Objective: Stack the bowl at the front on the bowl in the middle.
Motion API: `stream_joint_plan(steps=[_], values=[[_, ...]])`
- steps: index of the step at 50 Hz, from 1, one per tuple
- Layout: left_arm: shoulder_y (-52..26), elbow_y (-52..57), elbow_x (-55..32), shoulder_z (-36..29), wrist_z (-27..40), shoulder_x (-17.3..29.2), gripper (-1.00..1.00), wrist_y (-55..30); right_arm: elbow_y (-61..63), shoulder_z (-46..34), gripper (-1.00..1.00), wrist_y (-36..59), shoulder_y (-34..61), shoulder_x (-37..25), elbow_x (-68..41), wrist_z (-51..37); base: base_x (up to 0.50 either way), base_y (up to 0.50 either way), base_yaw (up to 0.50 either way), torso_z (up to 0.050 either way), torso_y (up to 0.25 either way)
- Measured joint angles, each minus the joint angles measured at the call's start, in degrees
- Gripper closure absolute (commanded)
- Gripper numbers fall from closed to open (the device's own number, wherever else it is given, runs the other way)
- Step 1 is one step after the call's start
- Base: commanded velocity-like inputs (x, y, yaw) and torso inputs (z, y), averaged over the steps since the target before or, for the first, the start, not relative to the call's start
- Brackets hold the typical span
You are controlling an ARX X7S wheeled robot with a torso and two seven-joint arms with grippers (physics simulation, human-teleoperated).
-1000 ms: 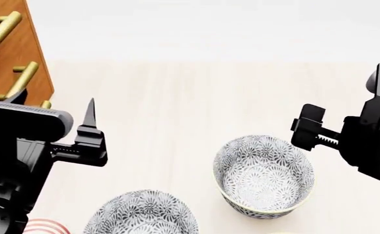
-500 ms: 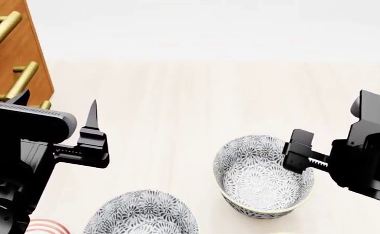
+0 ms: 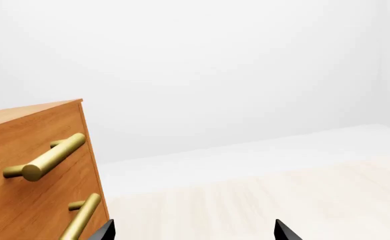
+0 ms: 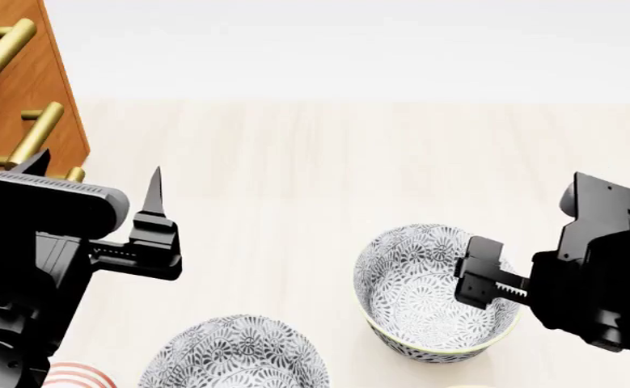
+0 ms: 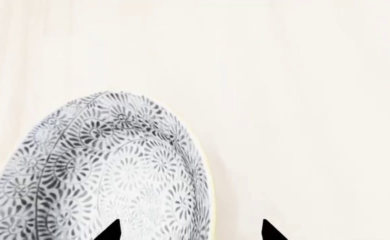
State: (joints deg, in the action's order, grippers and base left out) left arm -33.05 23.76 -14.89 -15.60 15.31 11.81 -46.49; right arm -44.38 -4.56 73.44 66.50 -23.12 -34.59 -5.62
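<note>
Directly beneath the right end effector sits a patterned bowl, standing upright on the pale counter. In the right wrist view the two dark fingertips are spread apart with nothing between them, and they straddle the bowl's right-hand rim: one tip over the patterned inside, the other over bare counter just beyond the wall. That straddle is what the coming move turns on; judging from it, a straight descent would put the rim between the fingers for a pinch on the wall. A second patterned bowl lies nearer the robot and toward its left, cut off by the head view's lower edge. Both bowls look empty. Which of them counts as front and which as middle cannot be settled from these views, since a pale sliver at the lower edge may be yet another thing. The left end effector hangs well apart from both bowls, near a wooden drawer unit with brass handles; its fingers are likewise parted and hold nothing. So the right arm is much the nearer.
</note>
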Motion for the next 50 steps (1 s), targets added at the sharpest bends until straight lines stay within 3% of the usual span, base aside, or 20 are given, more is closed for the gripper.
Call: stream_joint_plan(steps=[28, 29, 50], values=[[-0.1, -0.6, -0.6, -0.7, 0.6, 0.5, -1.00, 0.5, -9.1, -3.3, -1.00, -6.2, 0.6, 0.8, 2.1, 5.0, 0.00, 0.00, 0.00, 0.000, 0.000], [-0.2, -0.6, -0.6, -0.7, 0.7, 0.5, -1.00, 0.5, -9.2, -3.3, 1.00, -6.3, 0.6, 0.8, 2.1, 5.0, 0.00, 0.00, 0.00, 0.000, 0.000], [-0.2, -0.9, -1.1, -1.2, 1.1, 0.9, -1.00, 0.8, -8.8, -3.1, 1.00, -7.5, 0.1, 0.7, 1.7, 5.0, 0.00, 0.00, 0.00, 0.000, 0.000]])
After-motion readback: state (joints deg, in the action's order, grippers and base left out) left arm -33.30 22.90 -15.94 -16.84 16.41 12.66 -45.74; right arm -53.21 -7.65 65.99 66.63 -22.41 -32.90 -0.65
